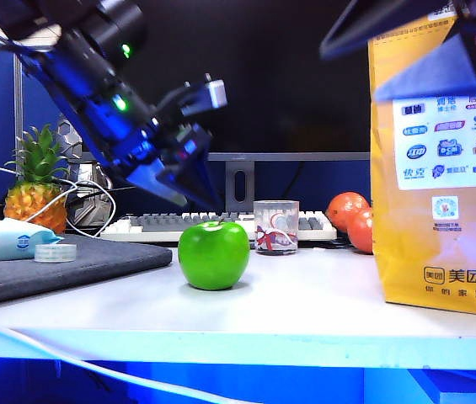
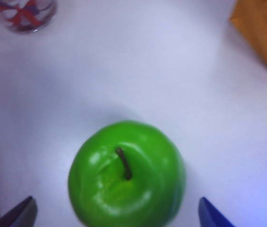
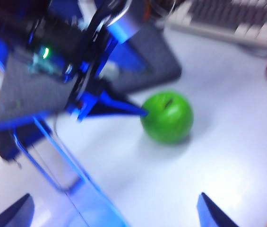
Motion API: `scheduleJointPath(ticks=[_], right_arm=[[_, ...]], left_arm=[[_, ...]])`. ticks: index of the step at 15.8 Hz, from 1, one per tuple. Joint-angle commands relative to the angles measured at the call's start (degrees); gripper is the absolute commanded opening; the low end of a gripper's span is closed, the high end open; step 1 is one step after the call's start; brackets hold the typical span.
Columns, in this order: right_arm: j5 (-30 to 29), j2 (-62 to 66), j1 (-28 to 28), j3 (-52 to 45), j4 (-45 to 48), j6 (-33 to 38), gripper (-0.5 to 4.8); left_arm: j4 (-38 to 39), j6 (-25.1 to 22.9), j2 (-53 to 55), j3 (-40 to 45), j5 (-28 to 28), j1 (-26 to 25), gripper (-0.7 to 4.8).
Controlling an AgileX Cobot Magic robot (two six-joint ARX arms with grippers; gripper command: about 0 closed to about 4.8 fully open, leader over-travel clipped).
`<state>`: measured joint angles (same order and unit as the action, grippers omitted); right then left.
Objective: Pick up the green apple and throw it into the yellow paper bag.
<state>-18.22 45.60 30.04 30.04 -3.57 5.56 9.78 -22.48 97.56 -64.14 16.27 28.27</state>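
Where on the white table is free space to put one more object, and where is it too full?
Bare table lies between the green apple and the yellow paper bag, in front of the glass cup. Crowded: behind, the keyboard and orange-red fruits; the open left gripper above the apple; the grey mat beside it.

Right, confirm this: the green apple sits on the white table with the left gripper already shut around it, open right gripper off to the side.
One thing is wrong: the left gripper is open, not shut around the green apple. The left wrist view shows its fingertips spread wide on either side of the apple. The rest stands: apple on the white table, right gripper open, off to the side.
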Motion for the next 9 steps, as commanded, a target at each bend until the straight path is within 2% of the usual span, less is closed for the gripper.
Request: scheduleJointPath(ticks=[1,6,9], right_arm=[[4.20,2.80,1.70,0.24,-2.32,-5.25,4.79],[9.57,7.78,2.36,0.24,-2.21,-8.98,4.79],[9.33,9.86,2.34,0.26,-2.16,-10.12,4.79]], left_arm=[[-0.46,-0.02,2.16,-0.22,0.04,0.15,4.79],[-2.19,0.48,3.28,-0.22,2.03,0.24,4.79],[-3.08,0.87,4.28,-0.22,2.69,0.63,4.79]])
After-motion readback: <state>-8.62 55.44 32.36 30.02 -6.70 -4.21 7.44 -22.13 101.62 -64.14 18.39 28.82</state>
